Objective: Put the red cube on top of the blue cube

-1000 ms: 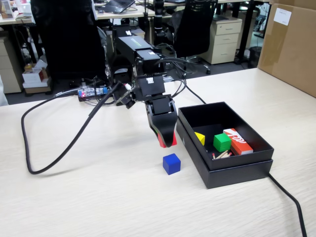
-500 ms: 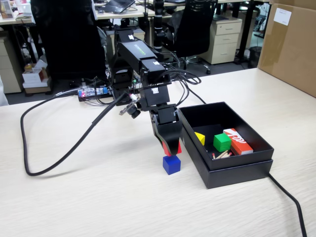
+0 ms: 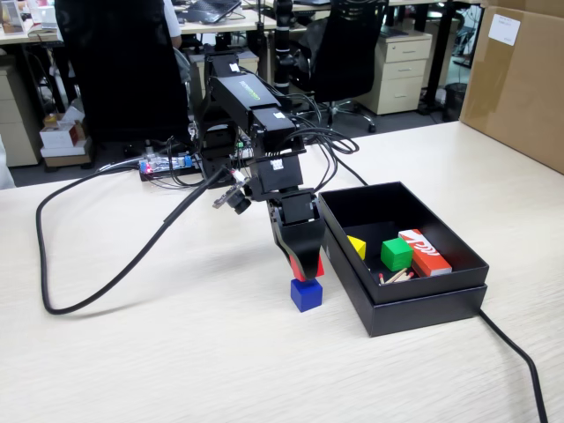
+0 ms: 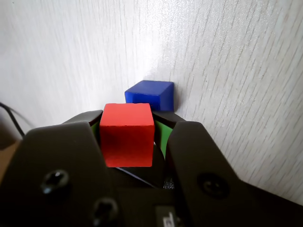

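The red cube [image 4: 127,134] sits clamped between the green-lined jaws of my gripper [image 4: 129,124], which is shut on it. In the fixed view the gripper [image 3: 306,268] points down at the table, and a sliver of the red cube [image 3: 319,267] shows at its tip. The blue cube [image 3: 306,294] rests on the pale wooden table directly beneath that tip, and the red cube sits just above or on its top face. From the wrist, the blue cube [image 4: 150,94] lies just beyond the red one.
A black open box [image 3: 414,304] stands right of the cubes, holding a green cube [image 3: 396,254], a yellow piece [image 3: 356,247] and a red-and-white carton [image 3: 425,251]. A thick black cable [image 3: 106,282] loops over the table's left. A cardboard box [image 3: 515,79] stands far right.
The arm has carried the red cube forward and down from a spot above and behind the blue cube to right over it. Over the last half second it dropped only slightly.
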